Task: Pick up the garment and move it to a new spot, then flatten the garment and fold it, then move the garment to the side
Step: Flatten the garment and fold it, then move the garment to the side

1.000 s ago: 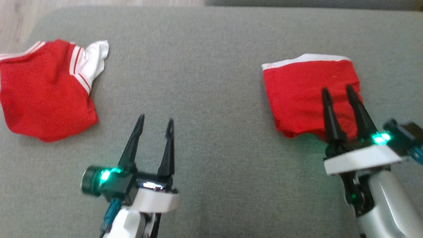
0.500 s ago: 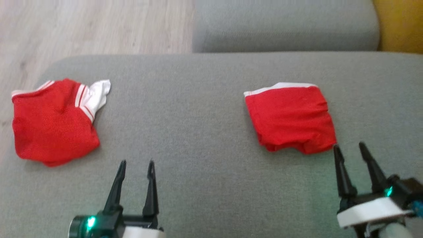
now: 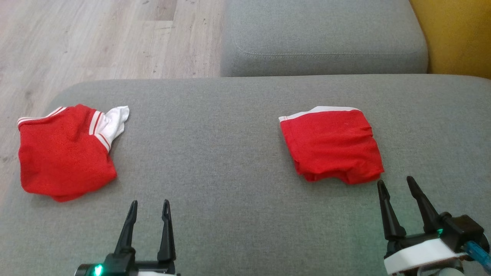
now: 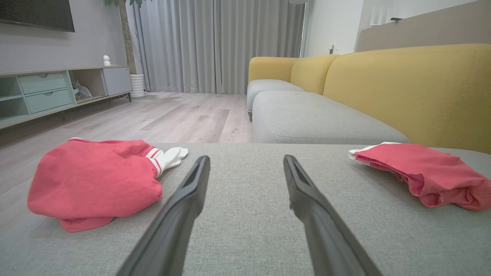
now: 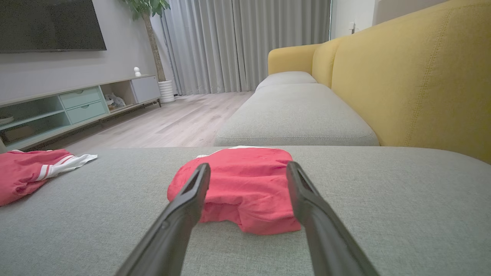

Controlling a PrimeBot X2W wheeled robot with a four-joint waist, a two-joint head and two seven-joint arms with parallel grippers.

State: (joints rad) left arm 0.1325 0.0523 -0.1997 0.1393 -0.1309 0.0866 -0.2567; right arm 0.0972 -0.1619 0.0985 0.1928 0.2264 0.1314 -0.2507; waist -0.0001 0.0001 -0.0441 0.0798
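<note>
Two red garments lie on the grey seat cushion (image 3: 230,161). The folded garment (image 3: 332,147), with a white band at its far edge, rests just ahead of the right end effector (image 3: 395,181), close to the fingertips but apart from them. The crumpled garment (image 3: 63,155), with white striped trim and a white corner sticking out, rests ahead and well to the left of the left end effector (image 3: 149,202). Both end effectors stand spread and hold nothing. Count: two garments, two end effectors with two fingers each, and one further seat cushion (image 3: 326,38) beyond. Handling, as judged: the cloth looks light, soft and limp, not fragile. It will sag and drape once lifted, and the woven seat should give some drag rather than slip. Take the crumpled garment at a hem or at the striped trim, pinching a single edge. Take the folded garment at its near edge through all layers, otherwise the fold is likely to open.
</note>
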